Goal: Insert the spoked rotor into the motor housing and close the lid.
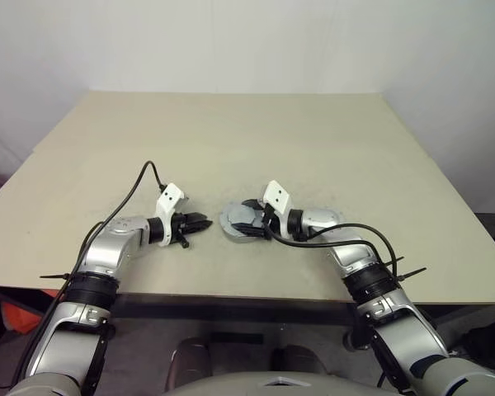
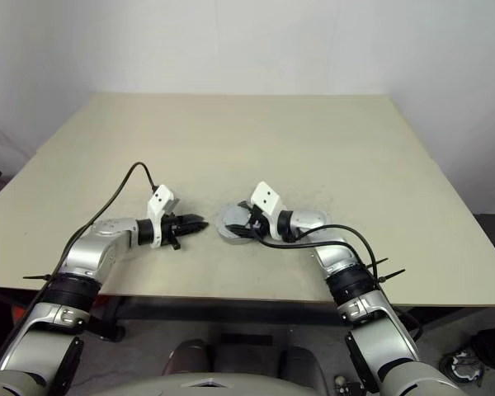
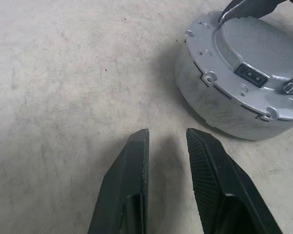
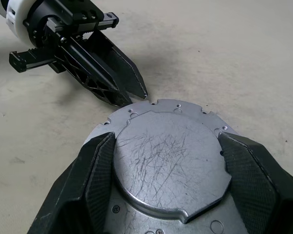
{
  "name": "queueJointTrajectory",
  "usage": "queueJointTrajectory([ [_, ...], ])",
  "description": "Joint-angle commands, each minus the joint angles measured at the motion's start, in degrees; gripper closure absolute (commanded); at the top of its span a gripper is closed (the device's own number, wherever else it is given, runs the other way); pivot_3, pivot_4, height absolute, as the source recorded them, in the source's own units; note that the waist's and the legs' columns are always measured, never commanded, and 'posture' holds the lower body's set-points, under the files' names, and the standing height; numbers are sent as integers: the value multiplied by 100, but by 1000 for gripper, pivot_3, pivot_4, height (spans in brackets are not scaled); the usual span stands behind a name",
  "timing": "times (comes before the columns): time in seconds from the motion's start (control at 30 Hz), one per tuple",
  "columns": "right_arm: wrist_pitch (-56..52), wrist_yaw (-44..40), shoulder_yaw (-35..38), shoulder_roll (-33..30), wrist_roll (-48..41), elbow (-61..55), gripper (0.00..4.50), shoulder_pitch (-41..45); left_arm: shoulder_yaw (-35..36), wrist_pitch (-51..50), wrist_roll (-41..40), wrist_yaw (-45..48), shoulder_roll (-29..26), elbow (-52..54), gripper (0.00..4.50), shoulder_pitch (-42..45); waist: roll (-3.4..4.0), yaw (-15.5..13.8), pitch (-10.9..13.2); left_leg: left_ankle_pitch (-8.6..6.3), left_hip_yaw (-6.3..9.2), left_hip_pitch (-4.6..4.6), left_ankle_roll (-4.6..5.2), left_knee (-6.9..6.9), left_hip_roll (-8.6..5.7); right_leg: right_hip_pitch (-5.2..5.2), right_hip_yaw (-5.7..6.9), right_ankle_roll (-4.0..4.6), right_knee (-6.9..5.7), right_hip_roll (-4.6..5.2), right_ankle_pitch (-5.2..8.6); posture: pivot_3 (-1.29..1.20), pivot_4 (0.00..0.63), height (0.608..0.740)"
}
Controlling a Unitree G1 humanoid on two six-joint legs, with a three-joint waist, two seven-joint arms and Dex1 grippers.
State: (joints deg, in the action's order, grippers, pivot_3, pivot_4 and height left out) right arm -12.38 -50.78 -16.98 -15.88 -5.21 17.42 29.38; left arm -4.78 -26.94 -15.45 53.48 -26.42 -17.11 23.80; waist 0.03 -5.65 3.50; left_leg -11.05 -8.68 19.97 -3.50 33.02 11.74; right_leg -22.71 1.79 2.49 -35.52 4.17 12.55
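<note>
Right claw spread, pinching the lid on the motor housing; left claw, at 9 o'clock, nearly closed, empty; uneven pressure could tilt the lid.

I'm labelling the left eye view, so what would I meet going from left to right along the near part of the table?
Left gripper, its fingers nearly together and holding nothing → lid seated on the motor housing → right gripper, fingers spread on either side of the lid.
</note>
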Motion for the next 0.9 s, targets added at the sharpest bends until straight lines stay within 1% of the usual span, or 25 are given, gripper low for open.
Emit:
queueJointTrajectory([
  [0.03,1,130,124,-142,109,167,1548,-73,89,21,-48,38,-67,187,3205,78,0,0,0,0,0,0,0,0,0,0,0,0,0,0,0,0,0,740],
  [0.17,49,-114,150,-230,-89,-223,1548,-217,91,21,-44,33,-73,193,3205,58,0,-6,0,0,0,0,-1,0,1,0,2,0,-1,0,0,0,0,740],
  [0.3,18,-143,91,-282,-51,-382,1548,-282,96,21,-46,26,-76,188,3205,57,0,-7,0,-4,0,5,8,0,0,-2,2,-2,6,0,1,0,0,740],
  [0.73,-15,-87,3,-117,-54,-359,1548,-264,98,11,-58,-1,-46,209,3205,51,0,8,0,-11,0,3,18,0,1,-1,2,-9,7,0,6,0,0,740],
  [0.9,-31,-4,-94,24,113,-8,1548,-136,117,-63,-117,-25,11,255,3205,80,-2,39,-1,-11,-2,2,18,0,2,-1,2,-9,6,-2,6,0,0,740],
])
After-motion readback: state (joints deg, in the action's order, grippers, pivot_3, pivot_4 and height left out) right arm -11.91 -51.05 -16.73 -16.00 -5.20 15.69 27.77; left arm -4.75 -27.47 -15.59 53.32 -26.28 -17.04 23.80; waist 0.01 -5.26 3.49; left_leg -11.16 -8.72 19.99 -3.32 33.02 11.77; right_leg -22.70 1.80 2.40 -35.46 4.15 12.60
